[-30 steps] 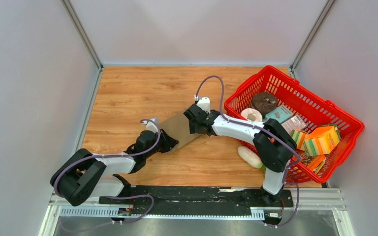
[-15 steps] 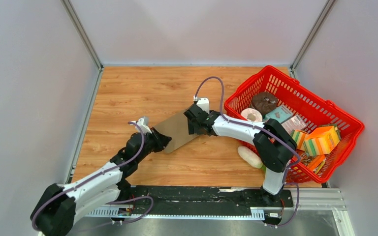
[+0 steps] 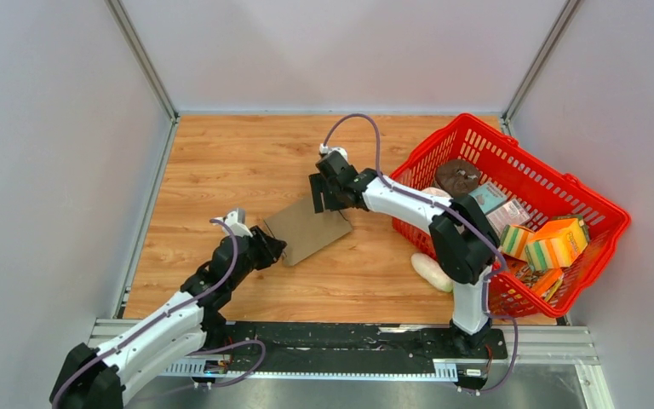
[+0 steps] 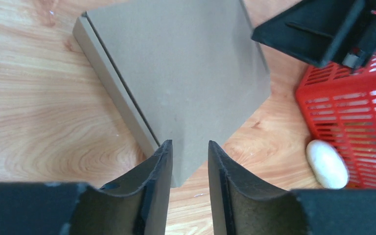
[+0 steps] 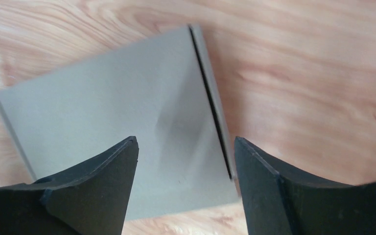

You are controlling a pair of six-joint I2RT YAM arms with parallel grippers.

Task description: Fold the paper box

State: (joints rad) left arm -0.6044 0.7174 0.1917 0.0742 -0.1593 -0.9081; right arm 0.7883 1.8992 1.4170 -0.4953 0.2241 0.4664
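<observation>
The paper box (image 3: 306, 228) is a small flat brown cardboard box lying closed on the wooden table; it also shows in the left wrist view (image 4: 176, 73) and the right wrist view (image 5: 117, 122). My left gripper (image 3: 274, 249) is at the box's near-left corner, jaws a narrow gap apart (image 4: 189, 143), with the corner showing between them and nothing gripped. My right gripper (image 3: 324, 203) hovers over the box's far edge, jaws wide open (image 5: 185, 139) and empty. It also shows in the left wrist view (image 4: 323, 29).
A red plastic basket (image 3: 409, 175) full of several packaged goods stands on the right, close to the right arm. A white oval object (image 3: 433, 271) lies on the table by the basket's near side.
The box now lies flat. My right gripper moved a little away and to the left. My left arm stretched out, its gripper shifting slightly left.
</observation>
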